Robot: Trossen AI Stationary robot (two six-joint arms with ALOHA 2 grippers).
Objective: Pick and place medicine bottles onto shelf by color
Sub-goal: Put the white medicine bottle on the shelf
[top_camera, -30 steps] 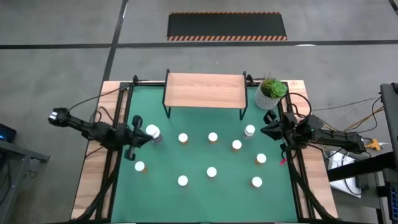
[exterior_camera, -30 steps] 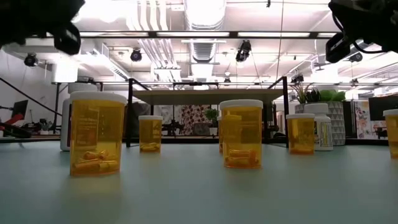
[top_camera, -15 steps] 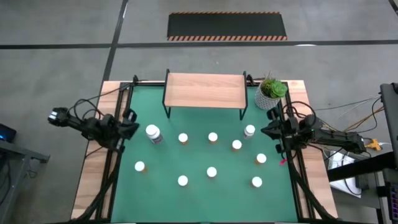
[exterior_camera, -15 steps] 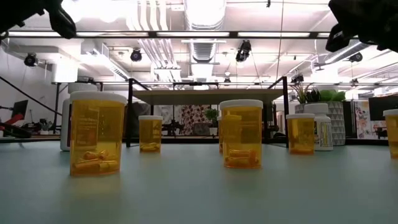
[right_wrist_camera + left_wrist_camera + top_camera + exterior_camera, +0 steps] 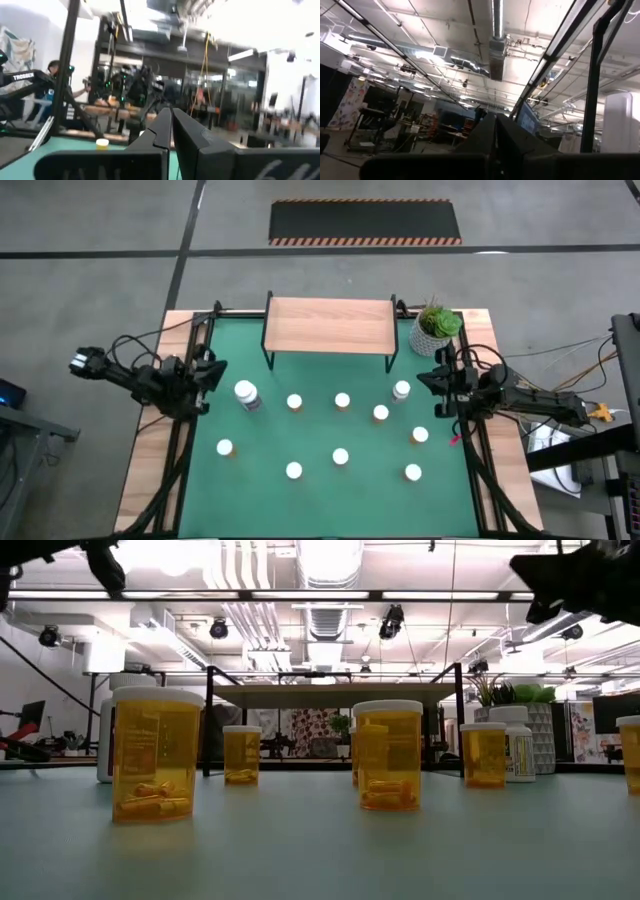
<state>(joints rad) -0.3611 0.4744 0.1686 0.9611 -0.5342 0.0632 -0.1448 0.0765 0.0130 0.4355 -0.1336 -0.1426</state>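
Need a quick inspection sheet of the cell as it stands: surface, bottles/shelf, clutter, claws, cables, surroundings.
Surface: green mat over a wood table.
Job's things: ten white-capped medicine bottles standing on the mat; shelf at the far edge, nothing on it.
Clutter: potted plant beside the shelf's right end.
Claws: left claw shut at the mat's left edge; right claw shut at the right edge; both hold nothing.
Cables: black leads on the left; leads on the right.
Surroundings: striped floor mat beyond the table.
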